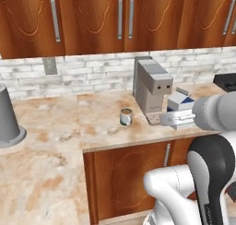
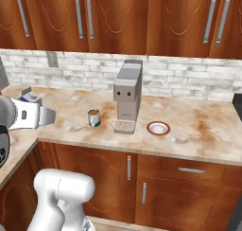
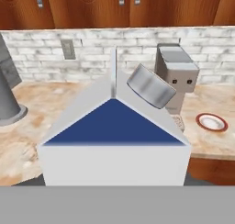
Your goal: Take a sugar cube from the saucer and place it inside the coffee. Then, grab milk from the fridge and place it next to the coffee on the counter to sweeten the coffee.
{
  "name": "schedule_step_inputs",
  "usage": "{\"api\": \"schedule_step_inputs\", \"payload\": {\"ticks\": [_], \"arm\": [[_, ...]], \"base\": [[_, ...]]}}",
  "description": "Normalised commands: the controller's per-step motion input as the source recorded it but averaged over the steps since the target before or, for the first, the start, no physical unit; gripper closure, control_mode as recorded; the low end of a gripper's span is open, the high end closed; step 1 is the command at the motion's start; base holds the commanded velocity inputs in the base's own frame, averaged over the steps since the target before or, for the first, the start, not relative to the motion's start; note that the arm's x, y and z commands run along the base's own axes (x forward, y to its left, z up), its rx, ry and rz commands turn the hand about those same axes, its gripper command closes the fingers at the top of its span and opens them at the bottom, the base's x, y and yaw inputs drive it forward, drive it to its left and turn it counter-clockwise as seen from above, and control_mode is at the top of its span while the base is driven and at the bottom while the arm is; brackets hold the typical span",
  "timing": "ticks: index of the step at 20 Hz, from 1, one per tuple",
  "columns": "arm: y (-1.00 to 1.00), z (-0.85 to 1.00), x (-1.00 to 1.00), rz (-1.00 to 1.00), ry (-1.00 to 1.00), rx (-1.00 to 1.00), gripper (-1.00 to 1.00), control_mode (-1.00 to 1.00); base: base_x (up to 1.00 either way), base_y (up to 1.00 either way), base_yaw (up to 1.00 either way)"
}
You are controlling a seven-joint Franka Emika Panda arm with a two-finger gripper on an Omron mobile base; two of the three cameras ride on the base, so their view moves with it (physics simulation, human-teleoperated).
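Gripper (image 1: 177, 118): clamped on the milk carton (image 1: 180, 104)
Carton: in the air, right of the mug (image 1: 126, 116)
Saucer (image 2: 158, 128): further right of the mug, past the coffee machine (image 2: 127, 95)

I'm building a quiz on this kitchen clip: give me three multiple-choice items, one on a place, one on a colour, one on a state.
1. The saucer lies:
A. right of the coffee machine
B. left of the mug
C. on the floor

2. The milk carton's gable is:
A. red
B. dark blue
C. green

3. The milk is:
A. standing by the mug
B. lying on the counter
C. held up at the gripper

A: the right base view shows it there.
B: the hand view shows blue.
C: it hangs at the hand, above the counter edge.
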Motion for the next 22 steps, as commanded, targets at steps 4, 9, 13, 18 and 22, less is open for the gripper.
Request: {"api": "schedule_step_inputs", "payload": {"ticks": [4, 9, 13, 18, 22], "arm": [[0.0, 0.0, 0.0, 0.0, 0.0, 0.0, 1.0, 1.0], [0.0, 0.0, 0.0, 0.0, 0.0, 0.0, 1.0, 1.0], [0.48, -0.34, 0.81, -0.16, 0.01, 0.02, 1.0, -1.0], [0.34, -0.69, 0.87, -0.29, 0.07, -0.01, 1.0, -1.0], [0.34, -0.65, 0.65, -0.25, 0.08, 0.0, 1.0, -1.0]], "base": [[-0.4, 0.14, 0.12], [0.19, 0.27, -0.01], [0.0, 0.0, 0.0], [0.0, 0.0, 0.0], [0.0, 0.0, 0.0]]}}
